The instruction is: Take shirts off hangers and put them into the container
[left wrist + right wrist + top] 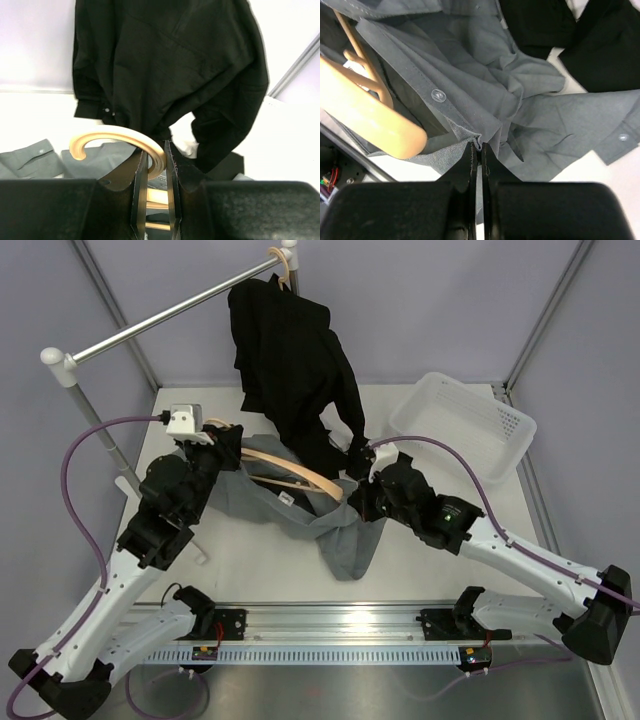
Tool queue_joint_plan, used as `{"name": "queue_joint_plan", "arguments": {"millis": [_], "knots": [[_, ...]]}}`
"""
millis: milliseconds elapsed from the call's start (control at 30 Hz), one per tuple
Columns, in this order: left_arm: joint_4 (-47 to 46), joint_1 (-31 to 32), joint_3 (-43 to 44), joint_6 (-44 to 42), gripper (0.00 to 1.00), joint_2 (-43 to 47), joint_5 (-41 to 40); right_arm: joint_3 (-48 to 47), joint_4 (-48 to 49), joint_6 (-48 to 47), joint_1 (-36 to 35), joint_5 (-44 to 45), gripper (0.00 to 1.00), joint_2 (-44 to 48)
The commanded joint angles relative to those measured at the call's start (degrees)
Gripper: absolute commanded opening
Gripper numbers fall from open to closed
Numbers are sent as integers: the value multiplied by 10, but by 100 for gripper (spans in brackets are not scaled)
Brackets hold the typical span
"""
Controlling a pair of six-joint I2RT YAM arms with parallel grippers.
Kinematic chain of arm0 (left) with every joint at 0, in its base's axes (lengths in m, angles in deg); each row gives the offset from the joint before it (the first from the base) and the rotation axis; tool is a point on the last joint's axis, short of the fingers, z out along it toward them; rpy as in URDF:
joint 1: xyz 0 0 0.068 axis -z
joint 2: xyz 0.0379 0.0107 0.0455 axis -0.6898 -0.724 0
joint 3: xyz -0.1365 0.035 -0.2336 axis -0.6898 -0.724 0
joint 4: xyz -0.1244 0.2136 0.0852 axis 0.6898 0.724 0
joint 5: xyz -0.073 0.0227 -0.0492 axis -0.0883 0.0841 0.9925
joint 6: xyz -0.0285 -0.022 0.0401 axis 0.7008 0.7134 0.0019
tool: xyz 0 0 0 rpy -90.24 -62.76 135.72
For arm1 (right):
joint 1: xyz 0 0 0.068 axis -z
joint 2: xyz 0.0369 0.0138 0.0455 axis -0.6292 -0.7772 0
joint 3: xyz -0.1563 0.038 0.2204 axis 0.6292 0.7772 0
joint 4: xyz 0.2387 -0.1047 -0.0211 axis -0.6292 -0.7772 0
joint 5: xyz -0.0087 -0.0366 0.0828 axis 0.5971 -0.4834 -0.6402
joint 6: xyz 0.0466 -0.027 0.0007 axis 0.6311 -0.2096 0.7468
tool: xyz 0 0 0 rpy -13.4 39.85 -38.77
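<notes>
The grey shirt is held up over the table with a tan wooden hanger still inside it. My left gripper is shut on that hanger's hook, at the shirt's left end. My right gripper is shut on a fold of the grey shirt's hem, just right of the hanger's arm tip. The black shirt hangs from the rail on a second hanger, its sleeve trailing down to the table. The white container stands at the back right.
A grey metal rail slopes across the back left on a white-capped post. The black shirt's sleeve hangs close behind my right gripper. Purple cables loop off both arms.
</notes>
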Motion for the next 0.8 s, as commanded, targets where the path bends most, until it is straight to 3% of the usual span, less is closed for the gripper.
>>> {"name": "queue_joint_plan", "arguments": {"millis": [0, 100, 133, 200, 400, 567, 767], "knots": [[-89, -3, -6, 22, 0, 24, 6, 46, 42, 16, 5, -69, 3, 5], [-100, -3, -12, 42, 0, 25, 33, 73, 74, 21, -2, -99, 12, 0], [-101, -3, -12, 45, 0, 23, 45, 72, 74, 18, -4, -100, 25, 1], [-102, -3, -12, 51, 0, 16, 54, 65, 51, 4, -4, -93, 32, 12], [-96, -3, -9, 51, 0, 3, 57, -8, -95, -60, -3, 34, 72, 89], [-85, -3, -1, 49, 0, -16, 65, -102, -175, -120, -2, 18, 81, 132], [-77, -3, 7, 46, 0, -28, 80, -176, -136, -188, -3, -93, 88, 48]]}}
